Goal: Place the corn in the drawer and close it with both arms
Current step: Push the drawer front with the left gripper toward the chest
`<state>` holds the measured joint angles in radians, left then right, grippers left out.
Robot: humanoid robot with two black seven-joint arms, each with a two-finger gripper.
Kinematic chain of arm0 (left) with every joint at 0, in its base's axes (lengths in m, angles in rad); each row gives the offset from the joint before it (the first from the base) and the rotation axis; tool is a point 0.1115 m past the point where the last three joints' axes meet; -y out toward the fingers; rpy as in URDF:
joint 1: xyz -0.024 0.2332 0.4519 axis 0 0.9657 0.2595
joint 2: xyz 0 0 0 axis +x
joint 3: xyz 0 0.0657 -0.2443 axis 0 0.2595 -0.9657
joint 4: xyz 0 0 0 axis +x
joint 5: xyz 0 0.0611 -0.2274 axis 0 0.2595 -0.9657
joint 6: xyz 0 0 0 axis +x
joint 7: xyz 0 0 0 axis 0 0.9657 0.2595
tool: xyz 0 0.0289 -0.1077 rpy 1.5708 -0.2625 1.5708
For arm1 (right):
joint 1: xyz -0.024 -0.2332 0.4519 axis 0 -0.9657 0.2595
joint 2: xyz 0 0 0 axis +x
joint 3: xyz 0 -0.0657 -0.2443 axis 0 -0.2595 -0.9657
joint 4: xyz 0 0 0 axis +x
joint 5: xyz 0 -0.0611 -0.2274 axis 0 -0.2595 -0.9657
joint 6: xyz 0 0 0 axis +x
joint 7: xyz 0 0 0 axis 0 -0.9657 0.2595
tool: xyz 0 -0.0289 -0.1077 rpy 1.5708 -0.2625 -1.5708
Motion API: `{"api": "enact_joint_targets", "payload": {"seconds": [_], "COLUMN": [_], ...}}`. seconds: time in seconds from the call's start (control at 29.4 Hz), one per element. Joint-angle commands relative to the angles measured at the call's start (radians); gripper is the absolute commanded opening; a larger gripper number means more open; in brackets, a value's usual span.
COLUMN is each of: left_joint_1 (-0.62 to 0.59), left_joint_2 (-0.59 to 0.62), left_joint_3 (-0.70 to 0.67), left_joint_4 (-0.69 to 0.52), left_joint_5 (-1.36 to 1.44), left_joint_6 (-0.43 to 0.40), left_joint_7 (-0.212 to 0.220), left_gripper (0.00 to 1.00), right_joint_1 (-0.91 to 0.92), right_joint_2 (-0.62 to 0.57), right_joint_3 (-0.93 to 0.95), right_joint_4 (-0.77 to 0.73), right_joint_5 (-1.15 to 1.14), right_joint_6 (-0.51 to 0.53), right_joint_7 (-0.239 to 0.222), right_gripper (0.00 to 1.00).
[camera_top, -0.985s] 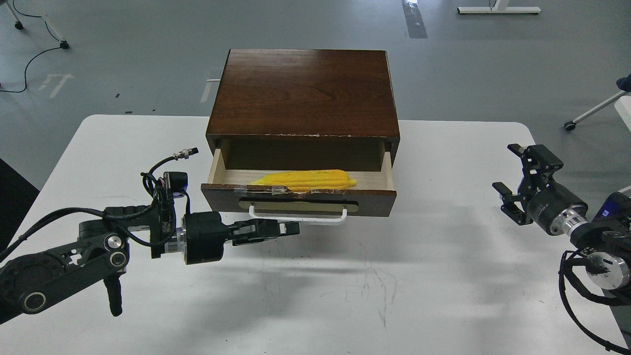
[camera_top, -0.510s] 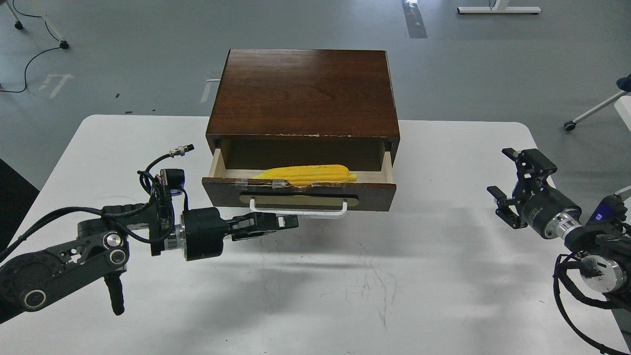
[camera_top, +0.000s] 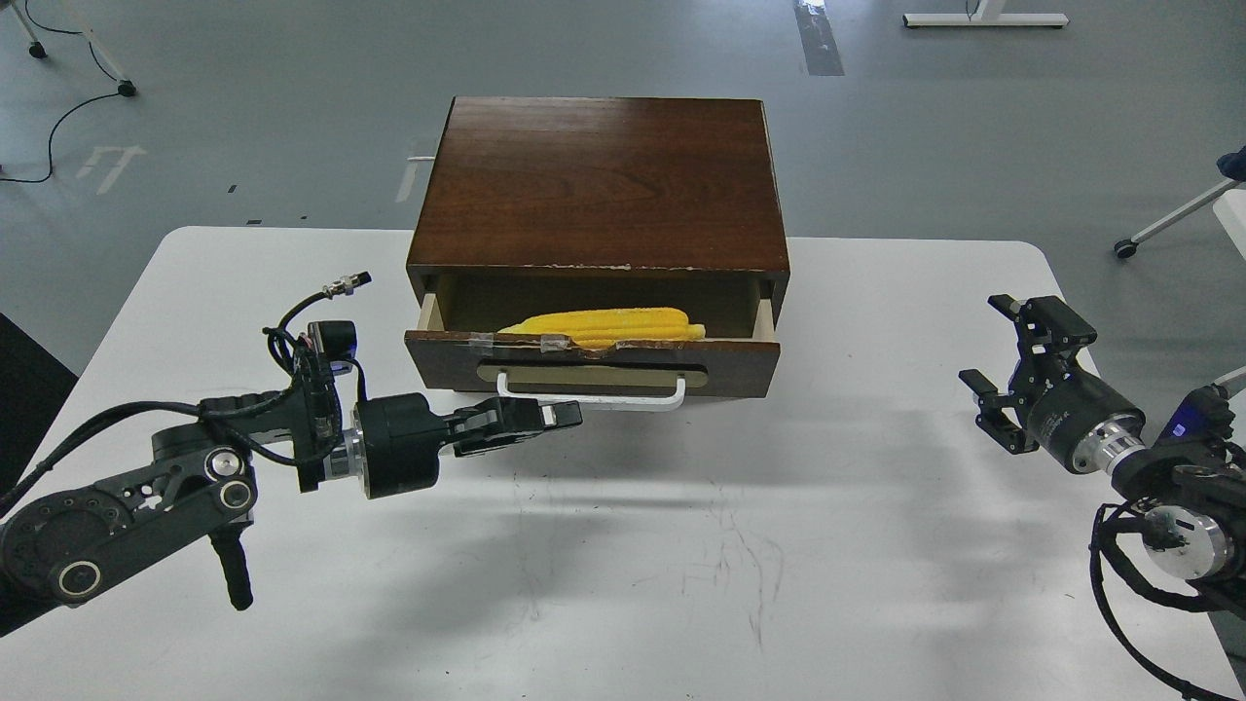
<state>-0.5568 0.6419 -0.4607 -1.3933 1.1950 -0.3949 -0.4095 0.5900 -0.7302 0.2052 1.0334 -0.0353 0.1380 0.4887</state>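
I'm in the closing step: the corn (camera_top: 605,324) lies lengthwise inside the drawer (camera_top: 592,360), which stands only partly out of its dark wooden cabinet (camera_top: 599,185). My left gripper (camera_top: 550,419), fingers pressed together with nothing between them, has its tip at the white handle (camera_top: 588,397) on the drawer front; I can't tell if it is actually touching. My right gripper (camera_top: 1007,375) hovers well off to the right with its fingers apart, holding nothing.

I judge the next move calls for a straight, level push on the drawer front, with the right arm brought in so the load is even and the cabinet doesn't slide back.

The white table (camera_top: 876,545) carries faint scuff marks near the middle. Beyond it is grey floor (camera_top: 243,97), with a loose cable and caster legs at the edges.
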Motion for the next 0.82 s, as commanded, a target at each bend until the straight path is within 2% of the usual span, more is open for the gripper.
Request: {"api": "enact_joint_targets", "payload": {"seconds": [0.0, 0.78], "left_joint_1": [-0.002, -0.015], "left_joint_2": [-0.008, -0.06], "left_joint_3": [-0.001, -0.035], "left_joint_4": [0.016, 0.128], "left_joint_5": [0.0, 0.0], "left_joint_6": [-0.002, -0.002], "left_joint_7": [0.0, -0.002], "left_gripper": [0.0, 0.0], "right_joint_1": [-0.003, -0.024], "right_joint_2": [0.0, 0.0], "right_joint_3": [0.0, 0.0], "right_joint_4": [0.001, 0.001], "right_joint_5": [0.0, 0.0], "right_joint_6": [0.0, -0.006], "right_joint_7": [0.0, 0.0], "right_gripper": [0.99, 0.99]}}
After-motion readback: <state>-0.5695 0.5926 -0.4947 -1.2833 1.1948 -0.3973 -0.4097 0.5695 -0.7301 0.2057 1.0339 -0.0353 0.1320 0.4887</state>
